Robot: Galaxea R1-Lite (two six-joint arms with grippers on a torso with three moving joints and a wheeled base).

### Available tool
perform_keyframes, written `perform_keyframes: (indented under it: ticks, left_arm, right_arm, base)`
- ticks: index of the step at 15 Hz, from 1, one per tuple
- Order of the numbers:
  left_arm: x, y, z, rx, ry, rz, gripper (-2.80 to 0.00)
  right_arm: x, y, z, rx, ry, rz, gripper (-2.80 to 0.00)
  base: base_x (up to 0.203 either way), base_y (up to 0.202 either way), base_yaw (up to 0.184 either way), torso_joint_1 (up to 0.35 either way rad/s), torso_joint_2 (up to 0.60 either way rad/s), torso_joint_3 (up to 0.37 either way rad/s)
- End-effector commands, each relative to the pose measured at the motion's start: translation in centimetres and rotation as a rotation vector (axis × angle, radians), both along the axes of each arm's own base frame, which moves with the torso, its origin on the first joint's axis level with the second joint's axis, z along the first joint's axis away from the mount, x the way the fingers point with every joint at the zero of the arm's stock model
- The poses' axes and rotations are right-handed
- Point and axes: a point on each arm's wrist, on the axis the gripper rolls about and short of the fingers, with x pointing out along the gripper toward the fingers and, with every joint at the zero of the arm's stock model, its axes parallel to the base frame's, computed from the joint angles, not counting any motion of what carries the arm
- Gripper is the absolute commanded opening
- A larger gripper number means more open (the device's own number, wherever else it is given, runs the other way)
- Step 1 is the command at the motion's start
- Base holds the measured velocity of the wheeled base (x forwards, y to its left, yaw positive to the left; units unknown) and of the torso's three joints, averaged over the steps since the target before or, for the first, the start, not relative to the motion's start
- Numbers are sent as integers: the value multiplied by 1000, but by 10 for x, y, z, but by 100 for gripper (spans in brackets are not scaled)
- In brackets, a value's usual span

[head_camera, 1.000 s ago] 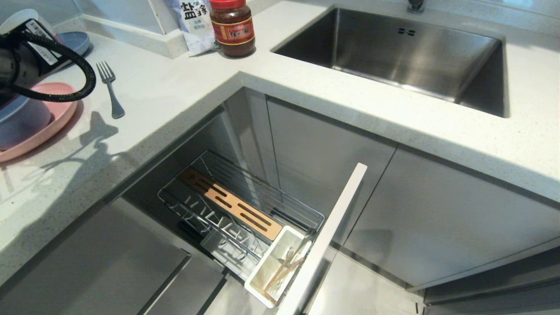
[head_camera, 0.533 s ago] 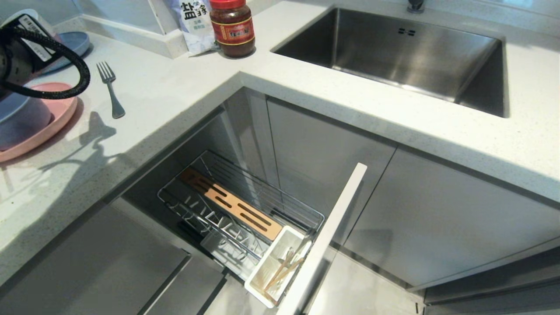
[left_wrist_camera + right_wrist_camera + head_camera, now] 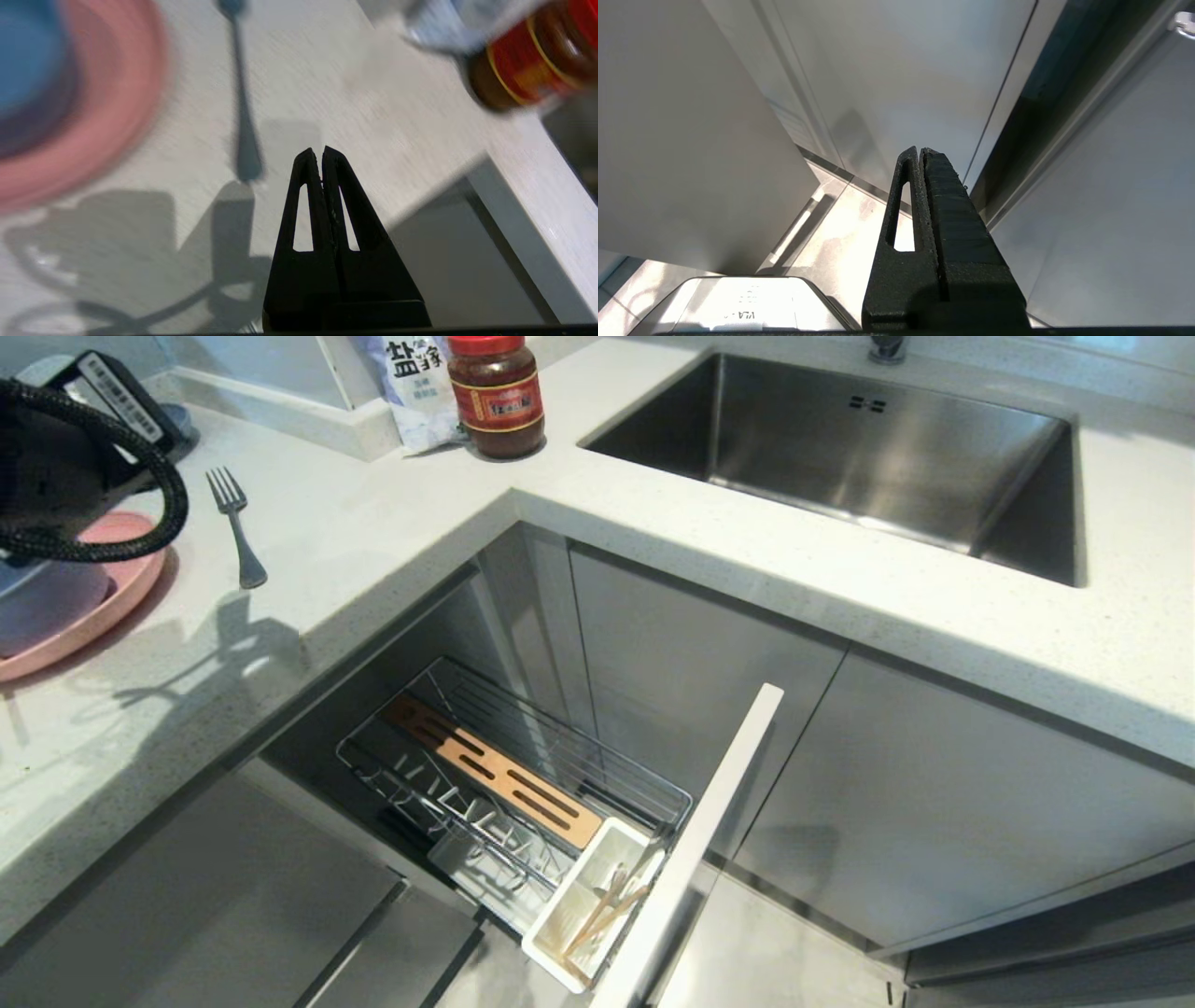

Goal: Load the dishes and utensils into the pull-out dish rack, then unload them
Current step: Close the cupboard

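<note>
The pale-pink plate lies at the counter's far left with the blue-grey bowl on it. Above them hangs my left arm. In the left wrist view my left gripper is shut and empty over bare counter, a short way beside the handle end of the steel fork, with the plate and bowl farther off. The fork lies alone on the counter. Below, the pull-out dish rack stands open, with the chopsticks in its white cup. My right gripper is shut, parked low by the cabinet fronts.
A red-lidded jar and a salt bag stand at the back of the counter. The steel sink is at the right. The rack's pale front panel juts out below the counter edge. A wooden block lies in the rack.
My left arm has swung a little toward the fork and now covers more of the back corner. Its shadow on the counter has slid toward the counter edge. The dishes and fork have not moved.
</note>
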Motion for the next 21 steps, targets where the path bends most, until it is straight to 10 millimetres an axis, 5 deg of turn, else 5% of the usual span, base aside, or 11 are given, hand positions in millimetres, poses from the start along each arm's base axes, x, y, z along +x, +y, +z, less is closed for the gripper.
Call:
perform_keyframes:
  ticks: [1, 9, 15, 21]
  left_arm:
    - [-10, -21, -9, -7, 27, -125, -280]
    - [-51, -129, -70, -67, 303, -599, -280]
    - [-61, -148, -90, -200, 667, -986, -280]
    - [-64, -182, -131, -108, 872, -1123, -280]
  right_arm:
    - [0, 0, -1, 0, -3, 0, -280]
    - [0, 0, 0, 0, -3, 1, -280]
    - [0, 0, 0, 0, -3, 1, -280]
    - [0, 0, 0, 0, -3, 1, -280]
  base:
    - [0, 0, 0, 0, 0, 0]
    - [0, 0, 0, 0, 0, 0]
    - [0, 0, 0, 0, 0, 0]
    - [0, 0, 0, 0, 0, 0]
